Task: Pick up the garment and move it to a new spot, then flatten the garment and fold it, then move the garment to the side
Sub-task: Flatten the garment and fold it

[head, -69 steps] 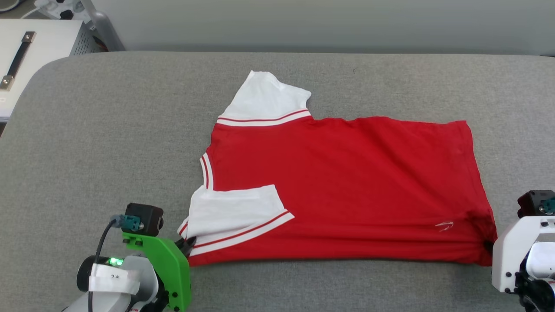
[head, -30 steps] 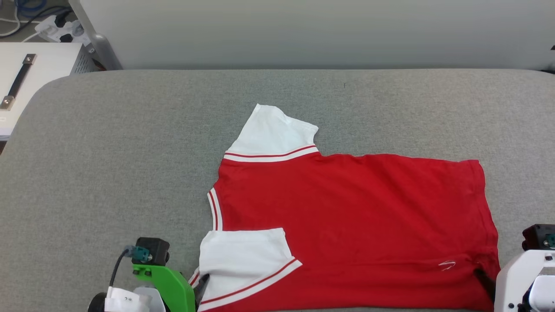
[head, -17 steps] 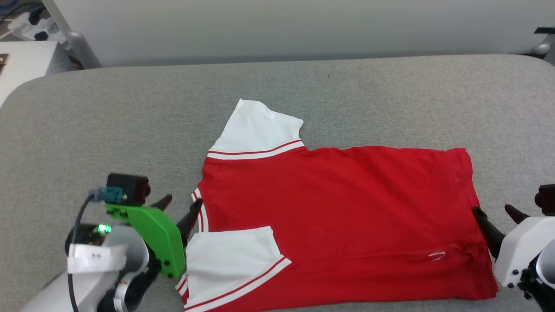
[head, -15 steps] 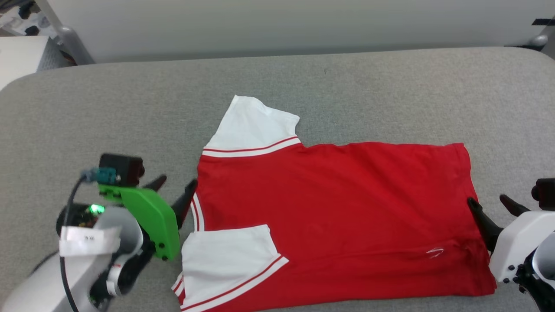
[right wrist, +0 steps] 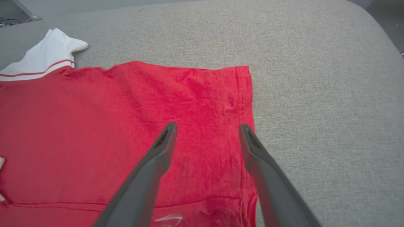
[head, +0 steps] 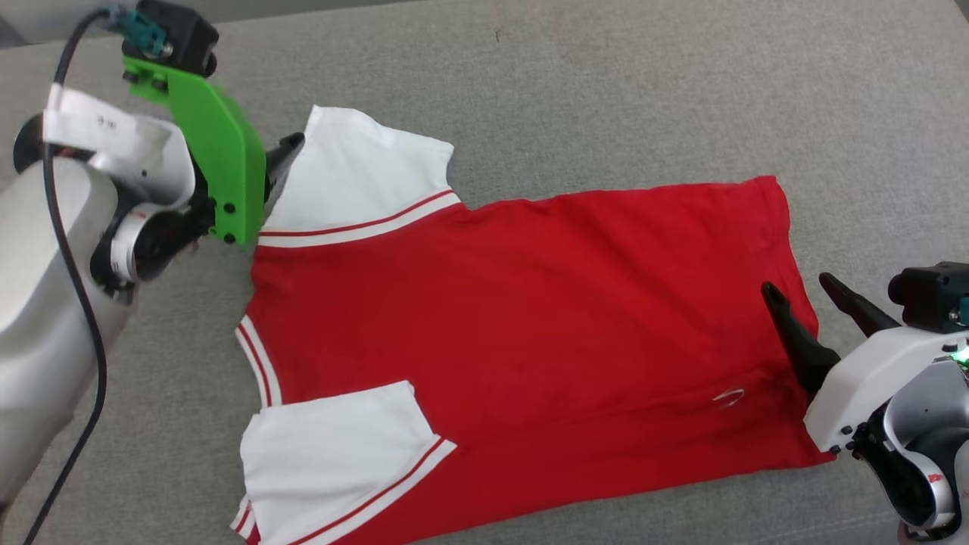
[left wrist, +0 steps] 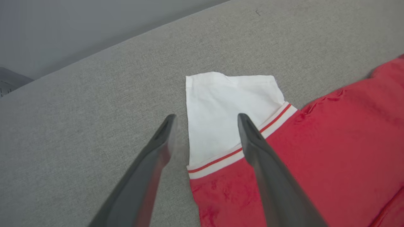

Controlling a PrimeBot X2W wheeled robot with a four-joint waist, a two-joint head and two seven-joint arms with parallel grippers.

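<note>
The garment (head: 530, 303) is lying flat on the gray counter (head: 606, 91). The left fingers (left wrist: 262, 157) are standing spread and empty, with the edge of the white sleeve (left wrist: 227, 104) sitting between them, while the right fingers (right wrist: 157, 164) are gaping empty over the red hem (right wrist: 243, 94).

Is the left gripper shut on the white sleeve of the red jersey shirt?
No, the left gripper is open, its fingers wide apart astride the edge of the white sleeve of the red jersey shirt.
</note>
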